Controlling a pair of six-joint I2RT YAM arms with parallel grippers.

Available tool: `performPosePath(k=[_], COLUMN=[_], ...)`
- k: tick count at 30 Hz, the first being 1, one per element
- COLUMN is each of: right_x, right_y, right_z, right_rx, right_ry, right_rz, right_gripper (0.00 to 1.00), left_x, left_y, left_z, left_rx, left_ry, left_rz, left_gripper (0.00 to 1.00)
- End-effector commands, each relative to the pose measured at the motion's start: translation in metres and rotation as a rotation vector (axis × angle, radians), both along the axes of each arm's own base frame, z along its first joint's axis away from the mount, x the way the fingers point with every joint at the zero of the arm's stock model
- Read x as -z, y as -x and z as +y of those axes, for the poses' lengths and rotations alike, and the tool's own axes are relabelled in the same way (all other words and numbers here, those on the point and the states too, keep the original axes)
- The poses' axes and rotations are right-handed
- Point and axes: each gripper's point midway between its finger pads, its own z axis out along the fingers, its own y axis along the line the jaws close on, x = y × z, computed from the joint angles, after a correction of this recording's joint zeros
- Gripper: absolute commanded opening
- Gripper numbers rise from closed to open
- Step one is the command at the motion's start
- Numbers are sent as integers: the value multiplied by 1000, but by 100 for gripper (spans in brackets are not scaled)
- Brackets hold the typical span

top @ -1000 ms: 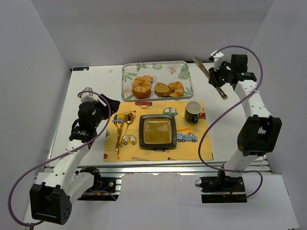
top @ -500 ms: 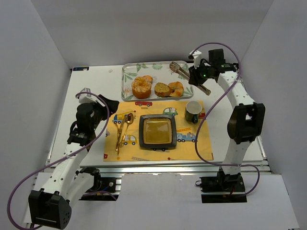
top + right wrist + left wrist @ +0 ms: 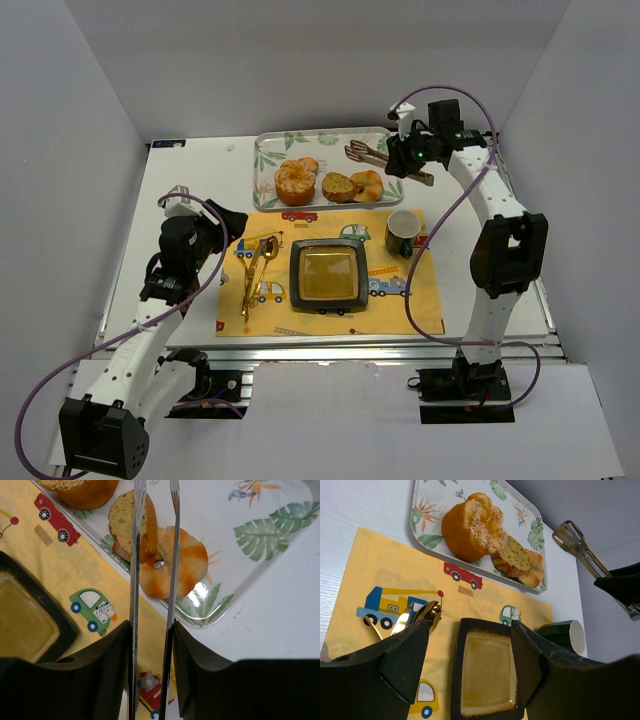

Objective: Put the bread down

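Observation:
Three breads lie on the leaf-print tray (image 3: 325, 140): a sugared round bun (image 3: 295, 180), a herb slice (image 3: 338, 185) and an orange bun (image 3: 368, 184). My right gripper (image 3: 412, 165) is shut on metal tongs (image 3: 372, 153), whose tips hang over the tray's right end. In the right wrist view the tong arms (image 3: 135, 580) stand slightly apart above the orange bun (image 3: 185, 570) and the herb slice (image 3: 122, 525), without gripping either. My left gripper (image 3: 470, 650) is open and empty to the left of the dark square plate (image 3: 487, 675), which sits mid-placemat (image 3: 327, 275).
A green mug (image 3: 403, 233) stands on the yellow car-print placemat (image 3: 300, 320), right of the plate. Gold tongs (image 3: 255, 270) lie on the mat's left part. White walls close in on three sides.
My right arm has swung left from the table's back right corner, carrying the tongs over the tray's right end. The left arm has barely moved.

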Motion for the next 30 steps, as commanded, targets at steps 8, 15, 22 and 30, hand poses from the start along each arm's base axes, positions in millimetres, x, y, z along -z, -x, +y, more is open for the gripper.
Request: performPosePath(k=[8,15,22,30], right_x=[28,43,63,56], right_y=[-2,-8,-3,11], right_z=[23,24,24,34], right_rx=[103,107,98,65], right_ry=[-40,-14,19,5], right_rz=[119,137,189,217], right_gripper=[46,46,46,45], left_x=[-21,-21,-19,-16], left_y=[-5,-3,-6,-9], left_z=[1,1,5,4], left_rx=[-9,-10,-36,-34], left_ry=[2,5,0,-4], left_rz=[-41,-37,-37,-31], left_gripper=[76,75,75,75])
